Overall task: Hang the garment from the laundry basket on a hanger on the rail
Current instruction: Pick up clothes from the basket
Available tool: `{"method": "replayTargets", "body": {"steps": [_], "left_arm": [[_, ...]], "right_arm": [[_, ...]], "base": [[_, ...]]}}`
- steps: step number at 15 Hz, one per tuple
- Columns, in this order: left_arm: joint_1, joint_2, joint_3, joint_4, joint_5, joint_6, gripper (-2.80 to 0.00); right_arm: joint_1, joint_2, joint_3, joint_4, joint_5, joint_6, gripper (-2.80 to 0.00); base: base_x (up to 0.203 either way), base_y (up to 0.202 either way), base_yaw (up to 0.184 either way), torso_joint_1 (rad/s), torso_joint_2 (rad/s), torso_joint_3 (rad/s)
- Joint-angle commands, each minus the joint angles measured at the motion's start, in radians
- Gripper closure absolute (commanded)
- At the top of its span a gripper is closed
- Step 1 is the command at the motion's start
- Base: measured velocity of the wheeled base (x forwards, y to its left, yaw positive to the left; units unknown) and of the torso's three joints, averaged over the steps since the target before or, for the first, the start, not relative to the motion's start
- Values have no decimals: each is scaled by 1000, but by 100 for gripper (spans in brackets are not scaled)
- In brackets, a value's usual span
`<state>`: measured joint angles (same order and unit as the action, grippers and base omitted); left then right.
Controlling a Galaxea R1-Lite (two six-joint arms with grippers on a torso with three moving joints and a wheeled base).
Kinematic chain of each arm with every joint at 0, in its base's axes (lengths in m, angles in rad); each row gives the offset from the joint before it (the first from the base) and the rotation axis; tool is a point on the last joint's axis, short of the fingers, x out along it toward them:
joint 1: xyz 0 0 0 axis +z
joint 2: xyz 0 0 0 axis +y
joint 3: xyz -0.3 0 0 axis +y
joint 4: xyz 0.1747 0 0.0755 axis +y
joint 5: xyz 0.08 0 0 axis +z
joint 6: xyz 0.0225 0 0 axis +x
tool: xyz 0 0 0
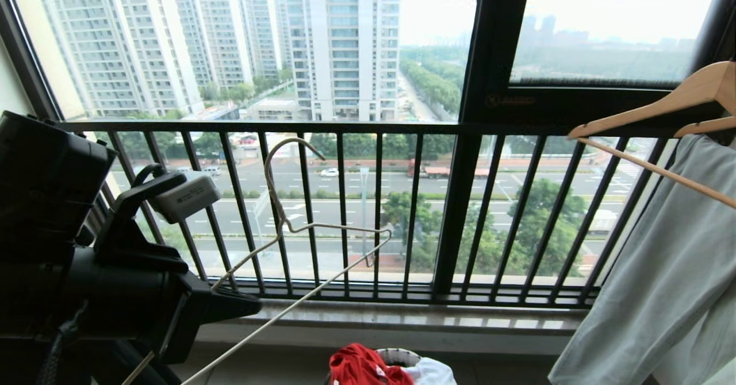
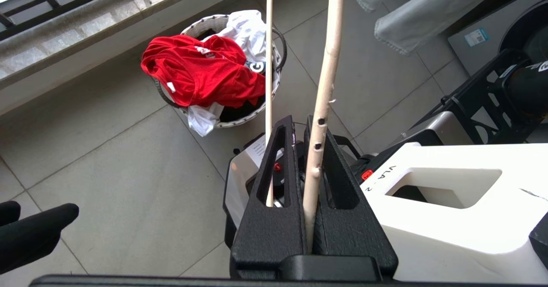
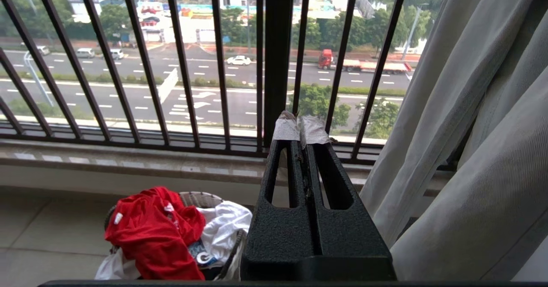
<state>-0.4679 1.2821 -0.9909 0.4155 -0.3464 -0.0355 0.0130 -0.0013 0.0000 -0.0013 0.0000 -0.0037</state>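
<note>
Right between the fingers point(image 2: 274, 218) of my left pincer point(image 2: 306, 128) sits the hanger point(image 2: 327, 77), a thin cream-white wire one. The pincer is pinching one of its bars, and the coating looks chipped, with a few dark nicks just above the fingertips. From the head cam most of that pincer is buried behind the black arm housing, so I only see the hanger's long curved hook and triangular frame poking up and out from it, in front of the black balcony railing point(image 1: 374, 127). Its lower end is cut off at the frame edge.

Down on the tiled floor point(image 2: 107, 171), beyond the left pincer, is the laundry basket point(image 2: 239, 120): small, round, white woven, with black loop handles. The garment point(image 2: 201, 70), a crumpled red T-shirt, lies draped over its rim, covering much of the opening. Its chest print is mostly folded away. A white T-shirt point(image 2: 246, 28) is bunched just beside it in the basket.

My right pincer point(image 3: 302, 128) is pressed together with nothing in it, its pale taped tips touching, pointed at the railing with the basket below it. Pale grey cloth point(image 3: 471, 150) hangs just beside it, off a wooden hanger point(image 1: 655, 106) that's cut off at the edge.
</note>
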Motion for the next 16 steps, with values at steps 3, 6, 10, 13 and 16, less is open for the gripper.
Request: {"method": "replayTargets", "body": {"steps": [3, 6, 10, 13, 16], "left_arm": [[-2, 6, 3, 3, -2, 0, 0], [-2, 2, 1, 3, -3, 0, 0], [-2, -1, 3, 3, -3, 0, 0], [-2, -4, 1, 3, -3, 2, 0], [-2, -6, 1, 3, -5, 2, 0]], "right_arm": [[0, 1, 0, 0, 0, 7, 0], [1, 1, 0, 0, 0, 7, 0], [0, 1, 0, 0, 0, 7, 0], [1, 1, 0, 0, 0, 7, 0], [1, 1, 0, 0, 0, 7, 0]], "base": [[0, 0, 0, -145, 323, 178], [0, 0, 0, -153, 341, 184], [0, 0, 0, -167, 370, 204], [0, 0, 0, -195, 464, 259], [0, 0, 0, -232, 548, 312]]}}
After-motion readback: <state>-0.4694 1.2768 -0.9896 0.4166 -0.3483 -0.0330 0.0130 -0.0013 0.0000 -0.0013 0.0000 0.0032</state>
